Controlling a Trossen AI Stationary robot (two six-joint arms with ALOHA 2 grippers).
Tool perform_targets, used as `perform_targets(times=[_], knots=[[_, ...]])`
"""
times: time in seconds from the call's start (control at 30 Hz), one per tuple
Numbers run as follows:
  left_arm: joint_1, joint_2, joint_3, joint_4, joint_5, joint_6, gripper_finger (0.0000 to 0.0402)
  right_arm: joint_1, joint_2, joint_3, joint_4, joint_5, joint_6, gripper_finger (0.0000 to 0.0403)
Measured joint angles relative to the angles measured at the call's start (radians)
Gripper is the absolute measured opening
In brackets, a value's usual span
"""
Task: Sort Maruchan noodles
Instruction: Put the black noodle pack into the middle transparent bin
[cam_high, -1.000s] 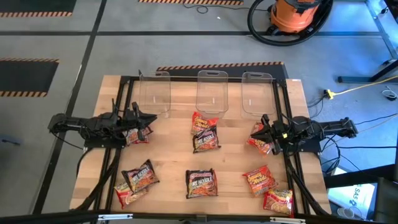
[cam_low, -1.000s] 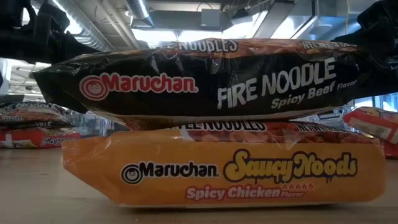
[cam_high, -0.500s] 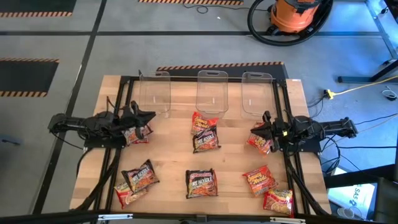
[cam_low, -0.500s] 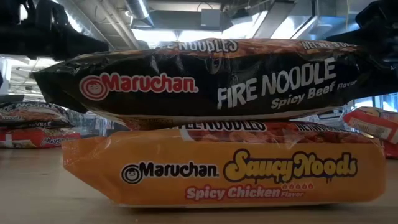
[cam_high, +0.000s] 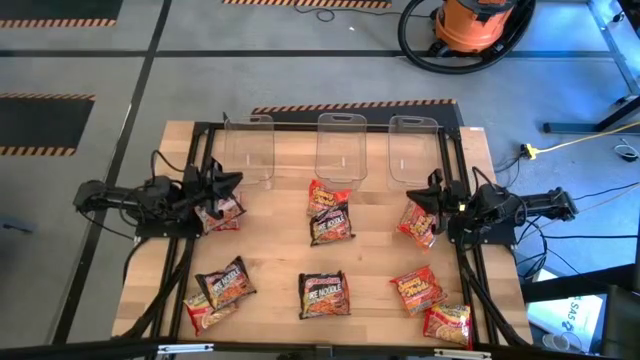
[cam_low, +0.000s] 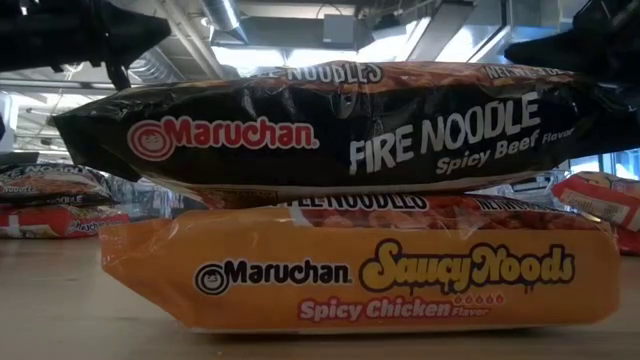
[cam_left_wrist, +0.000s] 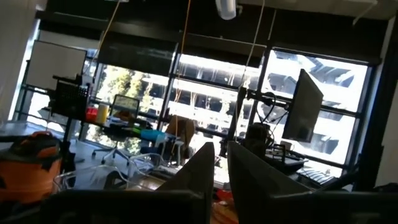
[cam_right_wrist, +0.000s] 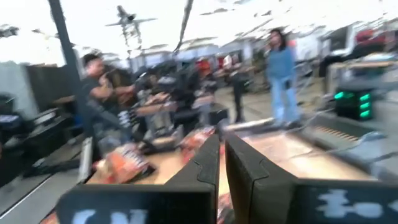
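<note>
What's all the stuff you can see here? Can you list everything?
Noodle packets: eleven that I can count, dark or red-orange, spread over the table.
Tubs: three, clear, along the far edge.
Table: one, light wood.
Vacuum: one, orange, on the floor beyond the table.
People: at least two, in the room behind.
Left claw: one, black, left side, by a packet.
Right claw: one, black, right side, by a packet.

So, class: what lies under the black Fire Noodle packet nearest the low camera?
An orange Saucy Noods packet lies under the Fire Noodle packet. Its top face is covered.
</note>
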Motion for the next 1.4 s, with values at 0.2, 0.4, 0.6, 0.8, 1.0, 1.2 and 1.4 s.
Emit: perform_targets(times=[0.2, 0.4, 0.6, 0.8, 1.0, 1.2, 1.4], knots=[[0.000, 0.177, 0.010, 0.156, 0.023, 0.049, 0.0039, 0.000, 0.097, 0.000, 0.136, 0.065, -0.019, 0.0014], [0.000, 0.385, 0.136, 0.159, 0.053, 0.051, 0.0039, 0.000, 0.215, 0.000, 0.260, 0.080, -0.049, 0.0014], [0.000, 0.610, 0.267, 0.161, 0.078, 0.014, 0.0039, 0.000, 0.304, 0.000, 0.303, 0.103, -0.062, 0.0014], [0.000, 0.841, 0.381, 0.160, 0.062, 0.004, 0.0039, 0.000, 0.377, -0.001, 0.323, 0.110, -0.062, 0.0014], [0.000, 0.987, 0.485, 0.168, 0.054, 0.000, 0.0039, 0.000, 0.451, -0.001, 0.363, 0.109, -0.064, 0.0015], [0.002, 1.109, 0.587, 0.133, 0.049, 0.000, 0.0047, 0.000, 0.517, -0.001, 0.444, 0.052, -0.084, 0.0068], [0.045, 1.194, 0.726, -0.084, 0.066, -0.030, 0.0096, 0.000, 0.563, 0.025, 0.494, 0.026, -0.112, 0.0157]])
